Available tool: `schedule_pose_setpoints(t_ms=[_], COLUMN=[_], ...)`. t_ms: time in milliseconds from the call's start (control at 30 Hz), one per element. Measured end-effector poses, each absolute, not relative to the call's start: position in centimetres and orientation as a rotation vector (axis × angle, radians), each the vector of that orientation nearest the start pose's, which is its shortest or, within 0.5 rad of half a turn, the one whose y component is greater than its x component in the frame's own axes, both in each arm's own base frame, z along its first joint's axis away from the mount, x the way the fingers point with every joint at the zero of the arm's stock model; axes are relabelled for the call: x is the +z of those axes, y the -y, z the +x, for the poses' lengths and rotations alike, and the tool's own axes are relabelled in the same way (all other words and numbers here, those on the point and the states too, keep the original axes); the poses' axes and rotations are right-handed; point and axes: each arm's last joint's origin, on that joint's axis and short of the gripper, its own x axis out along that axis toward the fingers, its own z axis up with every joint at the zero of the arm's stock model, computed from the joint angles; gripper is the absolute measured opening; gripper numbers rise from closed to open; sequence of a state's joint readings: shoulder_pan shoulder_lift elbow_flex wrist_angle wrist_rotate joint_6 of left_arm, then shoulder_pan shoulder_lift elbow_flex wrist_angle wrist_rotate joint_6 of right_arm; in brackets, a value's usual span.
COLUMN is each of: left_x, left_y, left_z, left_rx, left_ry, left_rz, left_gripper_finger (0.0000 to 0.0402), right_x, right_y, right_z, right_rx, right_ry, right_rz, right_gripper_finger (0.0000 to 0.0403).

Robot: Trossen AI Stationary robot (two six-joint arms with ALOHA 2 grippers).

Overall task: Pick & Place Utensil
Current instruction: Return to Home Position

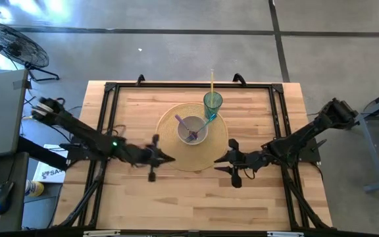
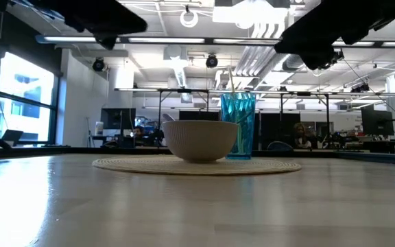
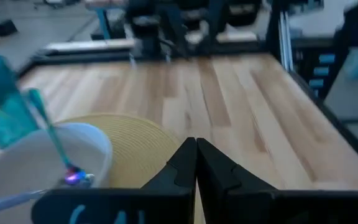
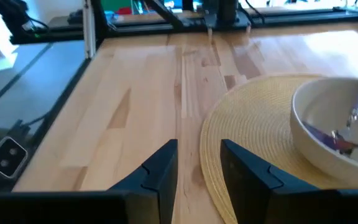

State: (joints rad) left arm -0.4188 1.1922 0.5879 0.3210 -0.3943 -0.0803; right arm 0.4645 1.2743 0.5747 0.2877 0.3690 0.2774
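From above, my left pincer (image 1: 166,158) hangs over the mat's (image 1: 170,146) rim on one side of the bowl (image 1: 192,130), and my right pincer (image 1: 220,160) hangs over the mat's rim on the other side. Both are about equally near the bowl. The purple spoon (image 1: 182,123) and blue fork (image 1: 206,121) both lie in the bowl, with the fork's handle leaning toward the cup (image 1: 212,102). The cup touches the bowl's far side and holds the straw (image 1: 212,80) upright.

From table (image 2: 197,206) height, the bowl (image 2: 200,140) and cup (image 2: 239,127) sit on the mat (image 2: 136,165), and my arms are only dark shapes overhead, clear of both.

Past my left wrist, the left pincer (image 3: 196,150) is pressed closed on nothing. The bowl (image 3: 39,165) lies ahead and off to one side, with the fork (image 3: 50,132) slanting in it.

Past my right wrist, the right pincer (image 4: 199,153) stands a little apart and is empty. The bowl (image 4: 319,115) is ahead and to the side, with the spoon (image 4: 321,135) inside it.

All the utensils look placed. As I judge it, all that is left is to draw each arm straight back, away from the bowl. The only things to snag are the straw and both utensil handles, and all lie beyond the bowl from me.
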Motion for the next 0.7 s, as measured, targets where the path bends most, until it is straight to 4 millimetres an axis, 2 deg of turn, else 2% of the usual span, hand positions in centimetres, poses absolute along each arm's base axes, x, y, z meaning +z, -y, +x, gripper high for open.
schedule_pose_setpoints(t_ms=[200,367,500,700], left_x=[25.4,26.8,27.8,28.4], left_y=[6.9,5.6,5.1,4.9], left_z=[19.3,16.8,15.5,15.0], left_rx=[-0.002,0.087,0.097,0.084], left_ry=[-0.161,-0.131,-0.081,-0.033], left_rz=[-0.016,-0.032,-0.082,-0.11], left_gripper_finger=[0.0001,0.0001,0.0001,0.0001], right_x=[22.3,24.5,26.3,28.4], right_y=[-10.2,-9.6,-9.0,-7.9], right_z=[22.6,21.2,19.8,17.3], right_rx=[0.07,0.107,0.154,0.211], right_ry=[-0.324,-0.244,-0.18,-0.11], right_rz=[0.078,0.056,0.045,0.015], right_gripper_finger=[0.0114,0.0114,0.0114,0.0114])
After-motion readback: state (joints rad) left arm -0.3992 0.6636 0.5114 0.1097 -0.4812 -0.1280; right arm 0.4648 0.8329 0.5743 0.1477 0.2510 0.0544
